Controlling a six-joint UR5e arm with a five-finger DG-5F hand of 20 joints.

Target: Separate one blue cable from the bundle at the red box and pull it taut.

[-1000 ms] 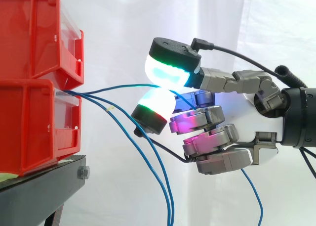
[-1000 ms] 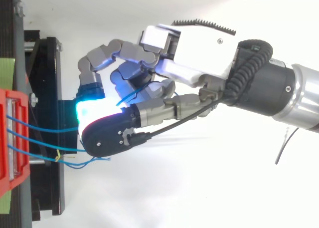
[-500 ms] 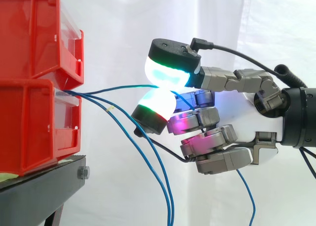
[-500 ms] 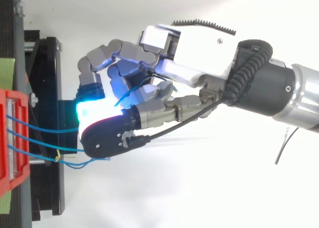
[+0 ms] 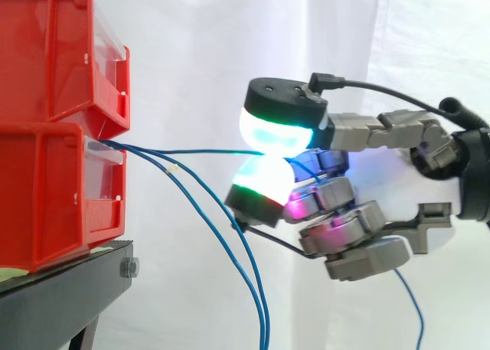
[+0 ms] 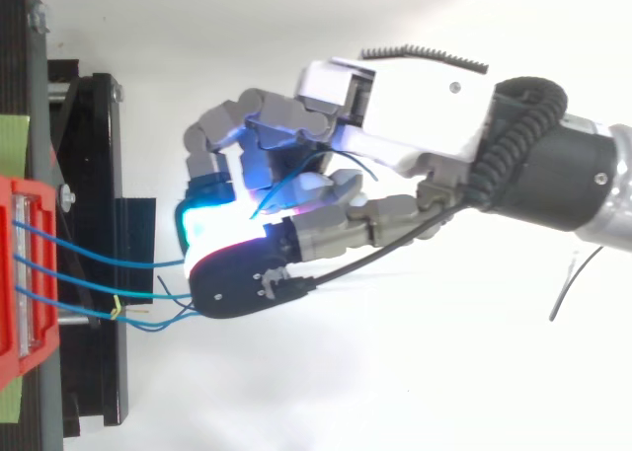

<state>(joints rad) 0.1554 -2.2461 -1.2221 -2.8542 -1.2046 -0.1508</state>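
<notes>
Several blue cables come out of the lower red box [image 5: 53, 197] at its front slot. One blue cable [image 5: 191, 150] runs nearly straight and level from the box to my hand [image 5: 360, 189]. It is pinched between two glowing pads [image 5: 276, 132], and its tail [image 5: 413, 304] drops down behind the palm. The other blue cables [image 5: 230, 250] sag downward past the stand. In the top view my hand [image 6: 395, 165] sits right of the red box [image 6: 20, 273], with the held cable [image 6: 109, 262] stretching between them.
A second red box [image 5: 61, 51] is stacked on the lower one. Both rest on a black stand [image 5: 61, 289]. A white curtain hangs behind. A short yellow tag [image 5: 170, 168] marks one of the loose cables.
My hand has moved right, away from the red box, keeping its pinch. The held cable has straightened and now runs level instead of arching.
</notes>
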